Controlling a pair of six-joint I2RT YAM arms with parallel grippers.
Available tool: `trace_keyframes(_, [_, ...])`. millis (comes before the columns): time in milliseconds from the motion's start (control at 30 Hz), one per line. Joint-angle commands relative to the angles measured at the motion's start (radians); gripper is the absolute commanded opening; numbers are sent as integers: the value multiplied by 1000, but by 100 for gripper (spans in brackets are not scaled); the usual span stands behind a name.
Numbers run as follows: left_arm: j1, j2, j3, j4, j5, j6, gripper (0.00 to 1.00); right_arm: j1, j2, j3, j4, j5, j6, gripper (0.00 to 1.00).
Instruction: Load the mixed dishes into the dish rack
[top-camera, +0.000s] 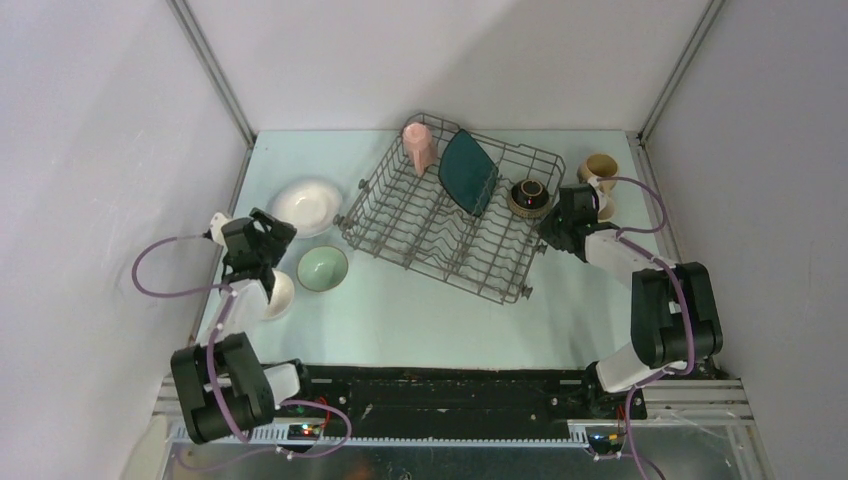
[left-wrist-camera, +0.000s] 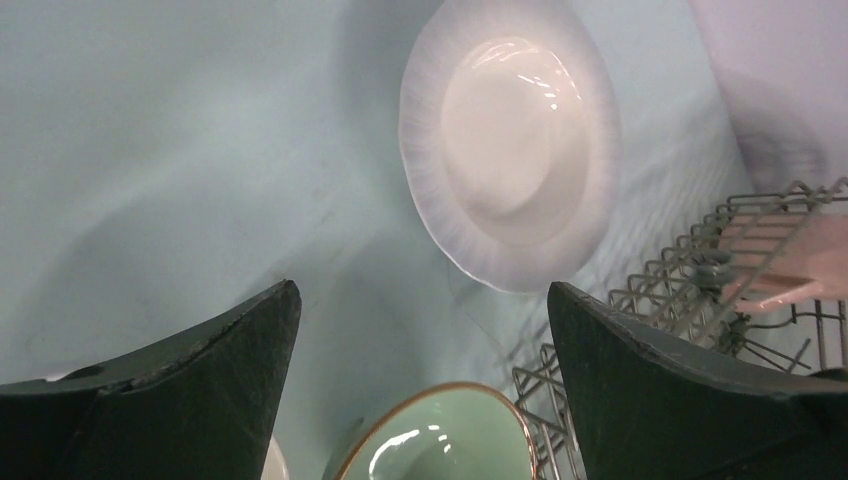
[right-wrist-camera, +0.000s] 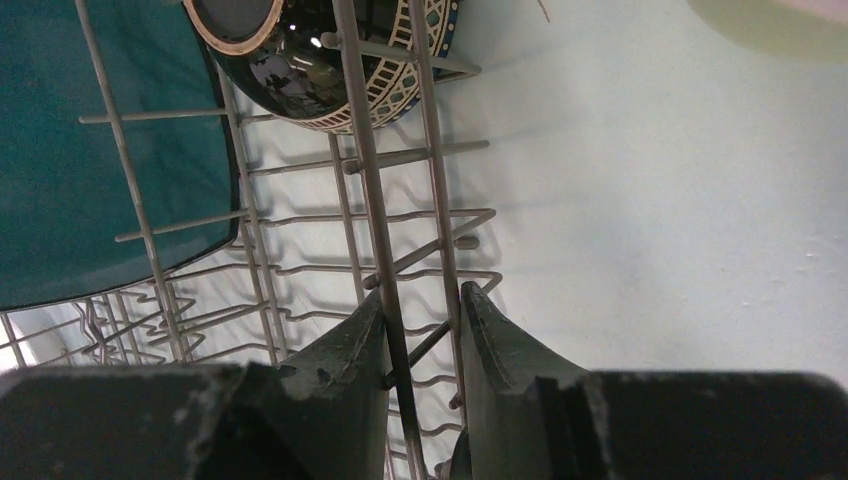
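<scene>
The dish rack (top-camera: 440, 225) stood a little askew in the middle of the table (top-camera: 420, 320), and three dishes were already inside it. The pink mug (top-camera: 417, 145) was in the far left corner, the dark teal square plate (top-camera: 468, 170) stood on its edge between the tines, and the dark brown bowl (top-camera: 529, 197) was at the right end. The right gripper (right-wrist-camera: 422, 300) was at the rack's right side, its two fingers closed to a narrow gap on the rim wires that ran between them. The left gripper (left-wrist-camera: 422, 290) was opened fully and held nothing. It hung above the table left of the rack, over a white dish (top-camera: 280, 297) that the arm partly hid. The white round plate (left-wrist-camera: 510, 150) and the pale green bowl (top-camera: 322, 268) lay on the table near it, both outside the rack. The tan mug (top-camera: 598, 170) stood on the table beyond the rack's right end.
</scene>
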Motion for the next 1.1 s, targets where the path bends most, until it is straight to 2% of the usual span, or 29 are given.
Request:
trace_keyframes(0, [15, 82, 90, -15, -3, 18, 100, -8, 25, 38, 147, -28, 70, 28])
trace_keyframes(67, [15, 115, 111, -26, 7, 23, 100, -7, 11, 38, 137, -27, 39, 43])
trace_keyframes(100, [15, 135, 119, -26, 13, 23, 100, -6, 5, 38, 132, -22, 26, 57])
trace_keyframes(167, [15, 168, 134, -29, 30, 23, 100, -4, -16, 38, 122, -17, 5, 69])
trace_keyframes(333, [18, 260, 194, -46, 110, 28, 100, -2, -92, 3, 154, -13, -38, 86])
trace_keyframes(433, [24, 306, 204, -44, 130, 23, 100, 4, -146, -28, 202, -33, -77, 91])
trace_keyframes(467, [26, 313, 208, -43, 137, 20, 100, 4, -154, -54, 266, -106, -118, 92])
trace_keyframes(600, [30, 388, 255, -91, 164, 24, 100, 20, -180, -104, 381, -193, -175, 95])
trace_keyframes(900, [41, 453, 272, -110, 139, 22, 98, 29, -200, -135, 426, -211, -193, 96])
trace_keyframes(967, [51, 446, 255, -76, 138, 6, 98, 29, -199, -140, 434, -217, -190, 96])
trace_keyframes(1067, [69, 475, 253, 17, 223, -30, 93, 29, -194, -141, 444, -231, -186, 96])
